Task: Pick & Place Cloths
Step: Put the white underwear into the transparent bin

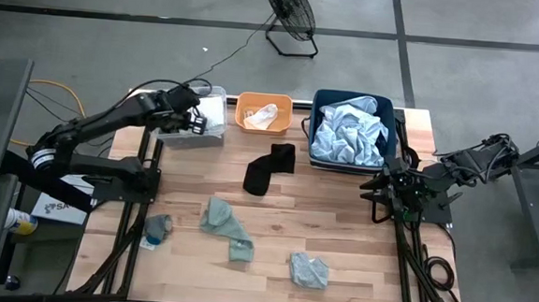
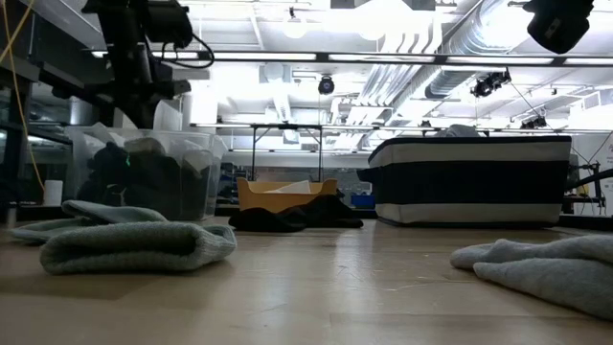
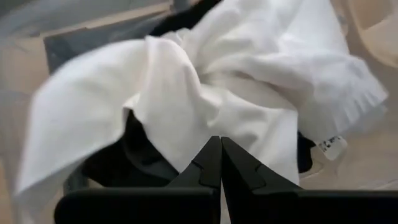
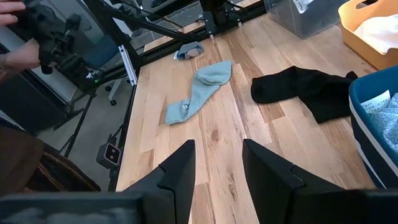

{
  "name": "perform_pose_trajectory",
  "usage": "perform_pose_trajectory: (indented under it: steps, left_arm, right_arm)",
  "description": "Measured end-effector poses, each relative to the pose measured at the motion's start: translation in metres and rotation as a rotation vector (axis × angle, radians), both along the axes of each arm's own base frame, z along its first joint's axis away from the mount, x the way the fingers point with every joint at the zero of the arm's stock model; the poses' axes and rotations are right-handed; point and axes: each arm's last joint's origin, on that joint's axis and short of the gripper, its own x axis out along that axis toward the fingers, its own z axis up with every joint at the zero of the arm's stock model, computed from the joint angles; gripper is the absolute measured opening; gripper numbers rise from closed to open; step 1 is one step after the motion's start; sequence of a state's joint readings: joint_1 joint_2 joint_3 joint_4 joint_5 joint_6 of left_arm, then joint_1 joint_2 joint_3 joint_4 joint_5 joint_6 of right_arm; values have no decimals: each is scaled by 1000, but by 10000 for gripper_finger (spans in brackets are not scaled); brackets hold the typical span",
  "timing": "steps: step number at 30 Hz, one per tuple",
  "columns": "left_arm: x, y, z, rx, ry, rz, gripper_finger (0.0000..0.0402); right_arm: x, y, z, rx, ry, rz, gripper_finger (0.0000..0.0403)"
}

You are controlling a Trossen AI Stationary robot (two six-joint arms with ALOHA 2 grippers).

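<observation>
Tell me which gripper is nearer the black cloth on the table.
Left. The left gripper is over the clear bin, some way from the black cloth; the right gripper waits farther off at the table's right edge.

White cloth point(image 3: 249, 81) fills the left wrist view, hiding most of the bin beneath. Contents of clear bin point(image 2: 144, 177) read only as dark, blurred shapes. Grey-green cloth point(image 2: 546, 268) is cut off by the low view's right edge.

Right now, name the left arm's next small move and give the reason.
Probably open the left gripper to drop the white cloth. Its fingers are shut on that cloth, and in the high view it hangs over the clear bin. The right gripper waits empty at the table's right edge.
</observation>
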State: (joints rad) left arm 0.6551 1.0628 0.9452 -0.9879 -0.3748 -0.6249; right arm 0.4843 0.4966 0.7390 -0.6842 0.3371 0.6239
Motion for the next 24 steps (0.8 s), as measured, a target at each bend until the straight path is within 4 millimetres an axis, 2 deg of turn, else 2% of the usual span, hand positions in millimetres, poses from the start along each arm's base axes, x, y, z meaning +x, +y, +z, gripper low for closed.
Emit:
perform_pose_trajectory:
  steps: [5,10,14,19,24]
  left_arm:
    - [-3,1,14,53,32,36,0]
    - [-21,5,23,67,112,163,0]
    - [-32,6,21,68,190,263,0]
    - [-36,11,20,81,225,311,0]
    - [-36,17,0,39,271,328,0]
  right_arm:
    - [0,0,0,0,0,0,124]
    - [0,0,0,0,0,0,124]
    - [0,0,0,0,0,0,124]
    - [0,0,0,0,0,0,124]
    - [0,0,0,0,0,0,124]
